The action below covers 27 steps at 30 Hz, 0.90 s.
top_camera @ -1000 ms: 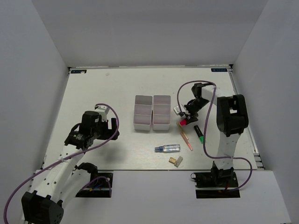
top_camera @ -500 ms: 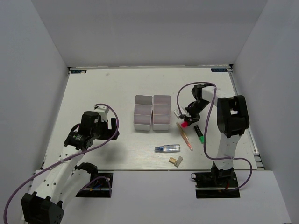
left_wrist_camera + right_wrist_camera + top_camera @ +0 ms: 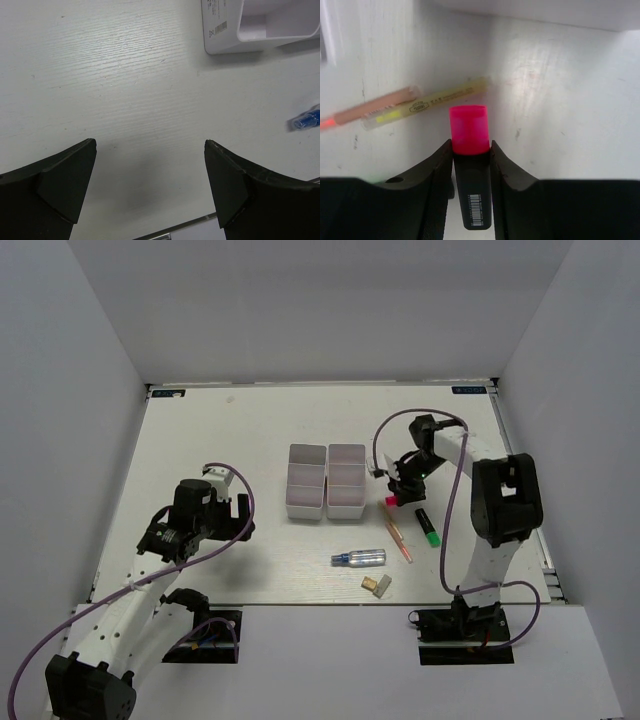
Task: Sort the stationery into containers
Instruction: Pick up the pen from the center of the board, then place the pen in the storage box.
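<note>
My right gripper (image 3: 471,146) is shut on a black marker with a red-pink cap (image 3: 469,131), the cap sticking out past the fingertips. From above, this gripper (image 3: 400,490) and the marker's cap (image 3: 390,501) sit just right of the two white containers (image 3: 304,512) (image 3: 344,512). On the table lie a green-capped marker (image 3: 427,526), a thin orange pen (image 3: 400,538), a clear bluish tube (image 3: 360,558) and a tan block (image 3: 377,585). My left gripper (image 3: 240,517) stands open over bare table (image 3: 150,145), left of the containers.
Behind the held marker the right wrist view shows the orange pen (image 3: 375,107) and a yellowish pen (image 3: 435,95) side by side. The left wrist view catches a container corner (image 3: 220,30) and the tube's blue tip (image 3: 306,120). Grey walls enclose the table.
My right gripper's jaws have closed onto the red-capped marker, and the right arm has shifted its posture slightly. The left arm has not moved.
</note>
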Motion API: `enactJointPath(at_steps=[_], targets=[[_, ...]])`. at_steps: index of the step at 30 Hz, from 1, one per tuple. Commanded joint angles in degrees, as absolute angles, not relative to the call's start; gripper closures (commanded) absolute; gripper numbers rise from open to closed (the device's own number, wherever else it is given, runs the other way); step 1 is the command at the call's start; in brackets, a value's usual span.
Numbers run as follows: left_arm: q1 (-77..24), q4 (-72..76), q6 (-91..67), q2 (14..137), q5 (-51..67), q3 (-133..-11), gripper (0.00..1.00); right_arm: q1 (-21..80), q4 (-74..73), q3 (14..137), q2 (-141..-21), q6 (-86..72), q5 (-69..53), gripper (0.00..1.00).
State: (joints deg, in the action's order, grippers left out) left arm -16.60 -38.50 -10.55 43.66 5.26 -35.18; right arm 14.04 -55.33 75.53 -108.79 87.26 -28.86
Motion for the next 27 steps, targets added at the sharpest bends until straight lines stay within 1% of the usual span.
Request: enactJointPath(at_steps=[1, 3, 4, 6, 7, 9, 10, 11, 15, 16, 17, 20, 21, 22, 24, 25, 26, 27], targets=[[-16.35, -37.27, -10.11, 42.80, 5.62, -34.45, 0.01, 13.98, -52.12, 77.61, -99.77, 69.90, -34.36, 1.00], [-16.26, -37.18, -10.02, 42.80, 5.63, -34.37, 0.01, 14.15, -51.16, 78.13, -95.99, 67.34, -37.86, 1.00], [-16.35, -37.18, -9.93, 42.80, 5.63, -34.37, 0.01, 14.24, -50.89, 79.27, -94.85, 62.54, -39.36, 1.00], [-16.26, -37.09, -9.93, 43.07, 5.71, -34.19, 0.01, 14.15, -50.45, 81.03, -94.22, 59.78, -41.30, 1.00], [-16.17, -37.00, -9.84, 43.15, 5.80, -34.28, 0.01, 14.06, -50.36, 84.78, -94.31, 55.76, -45.31, 1.00], [-16.17, -37.00, -9.76, 43.15, 5.71, -34.10, 0.01, 13.89, -49.93, 88.57, -94.66, 52.84, -48.41, 1.00], [-16.26, -36.91, -9.58, 43.24, 5.71, -34.10, 0.01, 14.06, -49.05, 90.42, -95.35, 50.82, -53.04, 1.00], [-16.17, -37.00, -9.58, 43.42, 5.45, -34.01, 0.01, 13.98, -46.69, 91.48, -95.54, 48.19, -54.56, 1.00], [-16.26, -36.74, -9.40, 43.77, 5.62, -33.93, 0.01, 14.85, -36.15, 93.08, -97.81, 42.29, -68.51, 1.00], [-16.17, -36.65, -9.32, 44.03, 5.54, -33.75, 0.01, 14.85, -26.64, 92.64, -98.61, 40.62, -71.34, 1.00], [-16.17, -36.56, -9.40, 44.21, 5.54, -33.49, 0.01, 15.29, -22.98, 91.77, -99.66, 33.12, -72.76, 1.00], [-16.17, -36.30, -9.14, 45.26, 5.71, -33.49, 0.01, 15.55, -11.19, 92.99, -103.44, 22.81, -77.51, 1.00], [-16.08, -36.21, -9.14, 45.52, 5.80, -33.49, 0.01, 15.82, -4.11, 92.47, -103.88, 20.07, -77.87, 1.00], [-16.17, -36.30, -9.23, 45.61, 5.89, -33.57, 0.01, 15.82, -0.65, 90.72, -104.15, 14.38, -78.13, 1.00], [-16.09, -36.21, -9.05, 46.23, 5.80, -33.49, 0.01, 16.69, 18.36, 87.04, -105.38, 2.26, -78.13, 1.00], [-16.08, -36.21, -9.23, 46.23, 5.89, -33.49, 0.01, 16.96, 22.89, 86.23, -106.25, -0.93, -77.87, 1.00], [-16.08, -36.12, -9.05, 46.40, 5.89, -33.49, 0.01, 17.22, 35.56, 84.65, -107.48, -8.97, -77.52, 1.00], [-16.17, -36.21, -9.23, 46.49, 5.89, -33.40, 0.01, 17.23, 39.68, 84.46, -109.14, -11.84, -77.35, 1.00]])
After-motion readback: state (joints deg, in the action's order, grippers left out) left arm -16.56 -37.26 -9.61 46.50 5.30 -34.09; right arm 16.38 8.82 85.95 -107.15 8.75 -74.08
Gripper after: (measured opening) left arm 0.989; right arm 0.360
